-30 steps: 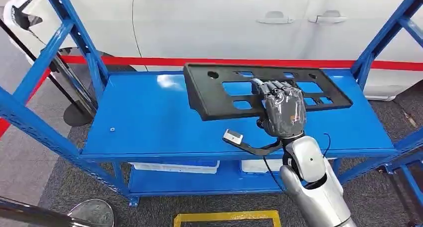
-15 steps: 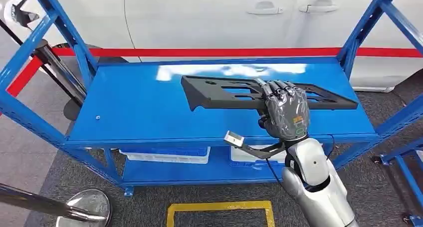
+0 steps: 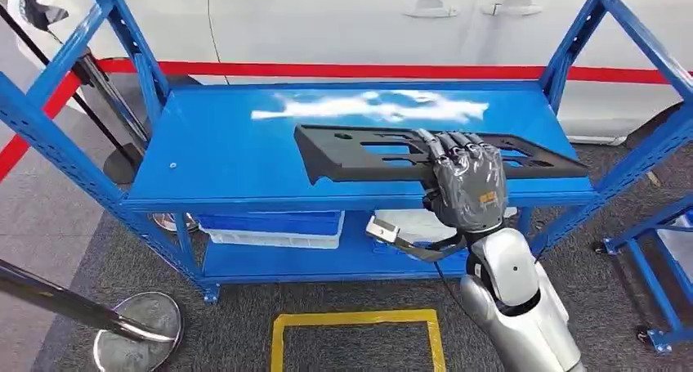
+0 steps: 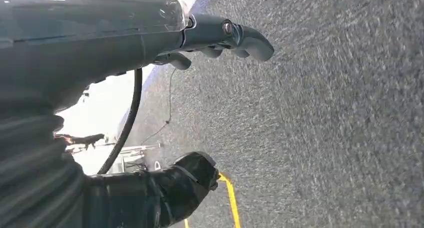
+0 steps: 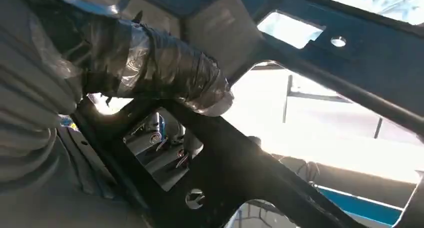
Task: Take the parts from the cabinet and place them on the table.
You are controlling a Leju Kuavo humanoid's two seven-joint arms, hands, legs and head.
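Holding the black part [image 3: 384,154] above the blue shelf [image 3: 221,163], the right hand [image 3: 467,186] is gripping its near edge. Its trip off the shelf is looking not done yet. The left hand [image 4: 150,62] is hanging over the floor with nothing in it, fingers apart.

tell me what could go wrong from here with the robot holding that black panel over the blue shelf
1. The right hand grips the long, flat black plastic panel with cut-outs at one spot on its near edge, so much of its length hangs unsupported to the left. It could twist or slip in the grip.
2. The panel spans most of the blue metal shelf, between the rack's blue slanted uprights. An end might clip one on the way out.
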